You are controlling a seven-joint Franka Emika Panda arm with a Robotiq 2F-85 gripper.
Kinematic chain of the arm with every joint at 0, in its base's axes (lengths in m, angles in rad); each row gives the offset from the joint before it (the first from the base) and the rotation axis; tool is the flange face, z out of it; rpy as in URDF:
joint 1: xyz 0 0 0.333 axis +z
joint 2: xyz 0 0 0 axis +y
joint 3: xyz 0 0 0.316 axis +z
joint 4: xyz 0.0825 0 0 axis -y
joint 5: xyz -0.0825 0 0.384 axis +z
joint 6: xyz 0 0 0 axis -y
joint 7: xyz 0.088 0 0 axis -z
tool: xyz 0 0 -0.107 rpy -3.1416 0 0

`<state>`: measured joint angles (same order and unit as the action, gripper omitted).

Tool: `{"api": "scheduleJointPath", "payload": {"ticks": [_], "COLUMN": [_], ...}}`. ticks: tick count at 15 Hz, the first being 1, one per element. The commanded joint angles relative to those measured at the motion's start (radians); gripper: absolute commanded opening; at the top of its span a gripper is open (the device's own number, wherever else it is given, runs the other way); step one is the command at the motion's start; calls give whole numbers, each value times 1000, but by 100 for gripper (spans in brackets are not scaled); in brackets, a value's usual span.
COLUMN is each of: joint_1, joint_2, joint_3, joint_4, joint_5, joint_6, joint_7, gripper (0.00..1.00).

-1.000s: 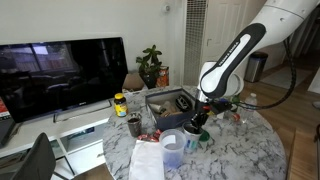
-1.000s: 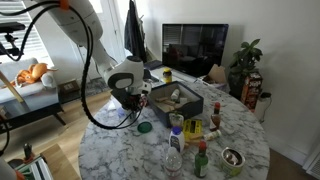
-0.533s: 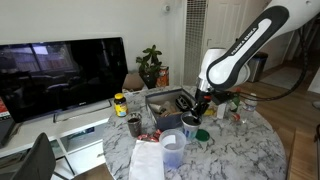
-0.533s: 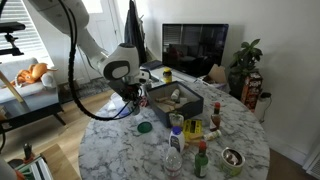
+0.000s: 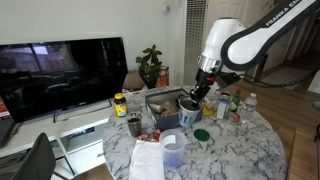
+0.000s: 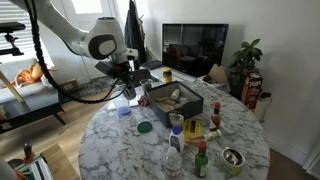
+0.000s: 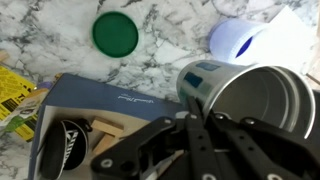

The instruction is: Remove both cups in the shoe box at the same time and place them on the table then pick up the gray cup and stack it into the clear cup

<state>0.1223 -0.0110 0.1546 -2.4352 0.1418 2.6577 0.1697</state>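
The gray cup (image 7: 250, 100) is hanging clear of the table (image 7: 60, 30), held by the gripper (image 7: 192, 128). The fingers (image 7: 150, 150) are clamping its wall at the rim. In the wrist view its open mouth is facing up toward the camera and its base is pointing down. In an exterior view the gray cup (image 5: 188, 110) is hanging with its long axis close to vertical, just in front of the near right corner of the shoe box (image 5: 160, 100).

The arm is reaching in from the upper right in that view. Its big white joint is raised high, and its forearm is sloping down and left to the gripper (image 5: 195, 98), which is pointing downward. In an exterior view from the opposite side, the gripper (image 6: 127, 88) is hovering just left of the shoe box (image 6: 185, 108).

The clear cup (image 7: 238, 42) is resting on the marble, apart from the held cup. In one exterior view the clear cup (image 5: 172, 148) (image 6: 124, 110) is sitting below and nearer than the gripper. A green lid (image 7: 115, 33) is lying flat on the table (image 5: 250, 150) near the box (image 7: 110, 95). The clear cup is standing upright.
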Motion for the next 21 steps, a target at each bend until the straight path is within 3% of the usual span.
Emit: {"api": "scheduleJointPath", "payload": {"ticks": [1,8,18,20,21], "joint_1": [45,90,112,117,123], "joint_2": [-63,55,321,355,368], "joint_3": [29,69,31,23,17], "joint_4": [-3,102,274,298,311], "joint_5": [29,38,-29,-28,-31], "joint_6": [-64,-95,-69,-74,-74], "joint_7": [-3,11,134,144,160], "gripper": [1,1,1,8,29]}}
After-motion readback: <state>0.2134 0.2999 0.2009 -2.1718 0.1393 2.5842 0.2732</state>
